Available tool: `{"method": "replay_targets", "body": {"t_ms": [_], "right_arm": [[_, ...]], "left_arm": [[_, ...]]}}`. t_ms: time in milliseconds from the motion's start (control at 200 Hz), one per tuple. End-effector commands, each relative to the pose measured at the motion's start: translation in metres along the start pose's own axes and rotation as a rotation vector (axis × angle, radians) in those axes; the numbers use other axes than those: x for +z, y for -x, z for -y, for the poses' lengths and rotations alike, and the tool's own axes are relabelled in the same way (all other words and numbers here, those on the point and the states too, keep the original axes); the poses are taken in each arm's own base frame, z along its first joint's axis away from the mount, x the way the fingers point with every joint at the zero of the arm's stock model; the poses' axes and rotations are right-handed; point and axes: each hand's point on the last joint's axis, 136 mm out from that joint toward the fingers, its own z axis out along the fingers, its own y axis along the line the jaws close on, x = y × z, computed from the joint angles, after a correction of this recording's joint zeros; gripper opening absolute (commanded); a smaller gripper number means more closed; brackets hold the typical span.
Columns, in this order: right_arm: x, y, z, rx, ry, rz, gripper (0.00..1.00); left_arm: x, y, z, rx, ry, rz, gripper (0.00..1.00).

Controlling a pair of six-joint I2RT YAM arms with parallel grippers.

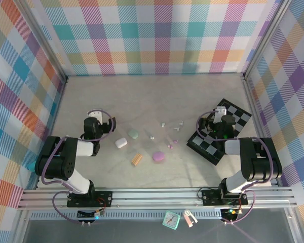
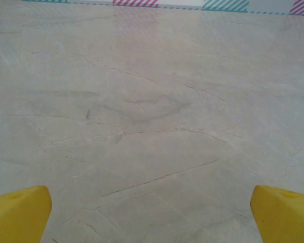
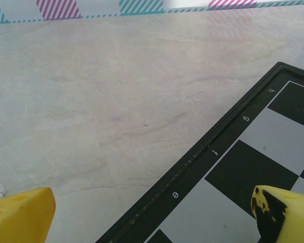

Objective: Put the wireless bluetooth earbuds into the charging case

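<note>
Small white letters run along the chessboard (image 3: 253,152) rim, seen upside down, seemingly e, f, g and h; the right gripper (image 3: 152,215) hangs over that rim, yellow fingers spread wide, holding nothing; the left gripper (image 2: 151,215) is likewise spread above bare table (image 2: 152,101); the earbuds (image 1: 175,142) lie scattered mid-table between the arms, just right of three pebble-like cases (image 1: 133,133).

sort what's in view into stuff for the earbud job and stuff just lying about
For the job: earbuds, white case, green case, purple case.
Lying about: chessboard, tan ridged block, small clock.
</note>
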Motion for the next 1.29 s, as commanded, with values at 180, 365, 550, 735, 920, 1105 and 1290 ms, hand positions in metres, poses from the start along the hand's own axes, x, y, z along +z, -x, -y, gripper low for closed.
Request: {"method": "replay_targets", "body": {"t_ms": [180, 365, 550, 735, 920, 1105, 1290], "right_arm": [[0.001, 0.008, -0.001, -0.005, 0.014, 0.031, 0.99], [0.001, 0.008, -0.001, -0.005, 0.014, 0.032, 0.99], [0.002, 0.008, -0.001, -0.003, 0.015, 0.029, 0.99], [0.002, 0.008, -0.001, -0.001, 0.016, 0.028, 0.99], [0.001, 0.008, -0.001, 0.000, 0.016, 0.030, 0.99], [-0.008, 0.018, -0.007, -0.018, 0.041, 0.048, 0.99], [-0.028, 0.038, -0.031, -0.083, 0.115, 0.018, 0.99]], "left_arm": [[0.001, 0.003, -0.001, -0.003, -0.001, 0.007, 1.00], [0.001, 0.003, -0.001, -0.002, -0.001, 0.007, 1.00], [0.001, 0.004, 0.000, -0.002, -0.002, 0.008, 1.00], [0.001, 0.003, 0.000, -0.002, -0.001, 0.007, 1.00], [0.001, 0.003, 0.000, -0.002, -0.003, 0.006, 1.00], [-0.005, 0.017, -0.003, -0.005, 0.031, 0.018, 1.00], [-0.031, 0.046, 0.011, 0.072, 0.072, 0.050, 1.00]]}}
